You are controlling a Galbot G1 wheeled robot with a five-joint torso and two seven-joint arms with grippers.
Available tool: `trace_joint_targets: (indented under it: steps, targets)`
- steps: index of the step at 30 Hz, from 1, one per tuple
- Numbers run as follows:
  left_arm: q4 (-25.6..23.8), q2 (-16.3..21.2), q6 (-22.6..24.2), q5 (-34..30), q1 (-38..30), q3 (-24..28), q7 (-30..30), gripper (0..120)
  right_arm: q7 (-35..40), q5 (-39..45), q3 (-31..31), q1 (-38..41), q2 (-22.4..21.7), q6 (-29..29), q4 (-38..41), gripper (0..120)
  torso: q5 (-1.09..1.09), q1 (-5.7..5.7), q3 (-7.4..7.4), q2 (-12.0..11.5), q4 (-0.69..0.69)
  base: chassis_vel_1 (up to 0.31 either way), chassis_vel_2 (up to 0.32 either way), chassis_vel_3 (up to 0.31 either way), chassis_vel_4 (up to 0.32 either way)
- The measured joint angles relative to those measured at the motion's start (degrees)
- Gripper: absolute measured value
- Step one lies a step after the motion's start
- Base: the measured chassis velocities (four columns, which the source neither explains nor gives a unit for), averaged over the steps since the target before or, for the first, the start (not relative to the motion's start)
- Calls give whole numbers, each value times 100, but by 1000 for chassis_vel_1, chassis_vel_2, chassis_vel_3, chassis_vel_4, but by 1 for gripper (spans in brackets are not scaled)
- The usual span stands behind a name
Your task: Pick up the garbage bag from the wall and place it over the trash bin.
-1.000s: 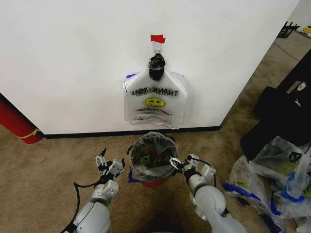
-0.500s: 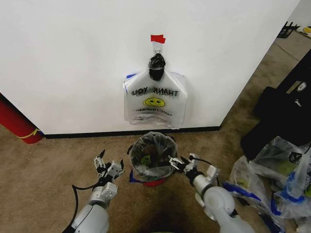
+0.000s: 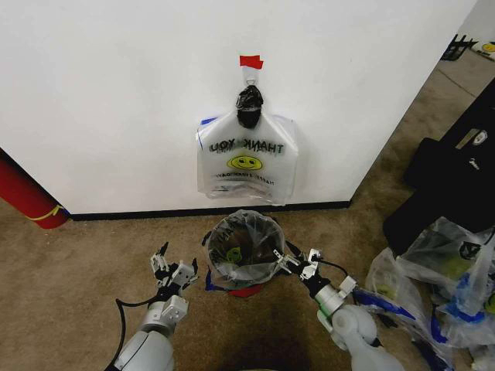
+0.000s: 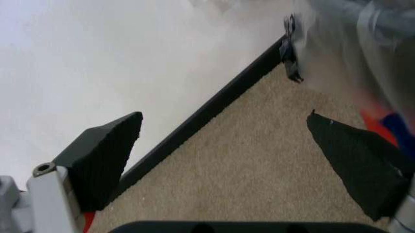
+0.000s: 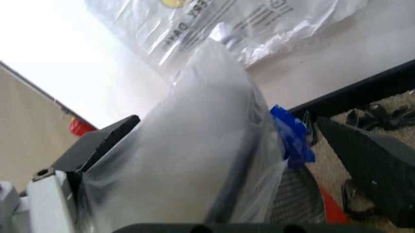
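Both open grippers, left gripper [image 3: 172, 270] and right gripper [image 3: 296, 263], hover beside bagged trash bin [image 3: 241, 255]; mirrored "THANK YOU" behind.

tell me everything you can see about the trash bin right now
The small round black wire-mesh trash bin stands upright on the tan carpet near the white wall, below a hanging whitish plastic bag with a yellow smiley. It has a red base. A thin clear plastic liner covers its rim and hangs inside. The open left end effector is apart from it; the open right end effector sits close beside its rim.
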Motion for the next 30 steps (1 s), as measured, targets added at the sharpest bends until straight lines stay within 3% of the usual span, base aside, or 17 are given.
trace_joint_targets:
  steps: [7, 12, 17, 22, 27, 30]
  targets:
    - [69, -2, -6, 7, -5, 3, -1, 100, -293, 650, -63, 82, 82, 63, -148, 100, 0, 0, 0, 0, 0, 0, 0, 0, 0]
    - [95, -26, -10, 10, -44, 35, 2, 100, -946, 1049, 12, 58, 60, 174, -307, 100, 0, 0, 0, 0, -1, 0, 0, 0, 0]
    - [127, -40, -57, 20, -38, 52, 5, 100, -1129, 982, 47, 62, 33, 524, -571, 100, 0, 0, 0, 0, -1, 0, 0, 0, 0]
    - [147, -55, -104, 39, -20, 60, 5, 100, -532, 853, -38, 38, 27, 723, -639, 100, 1, 0, 0, 0, -1, 0, 0, 0, 0]
    - [146, -114, -291, 16, -45, 60, -12, 100, 966, 381, -273, -44, -9, 745, -279, 100, -1, 0, -1, 0, 0, 0, 0, 0, 0]
    - [121, -156, -431, -53, -78, 58, -24, 100, 1083, 323, -341, -112, -30, 755, -140, 100, -1, -1, 0, 1, -1, 0, 0, 0, 0]
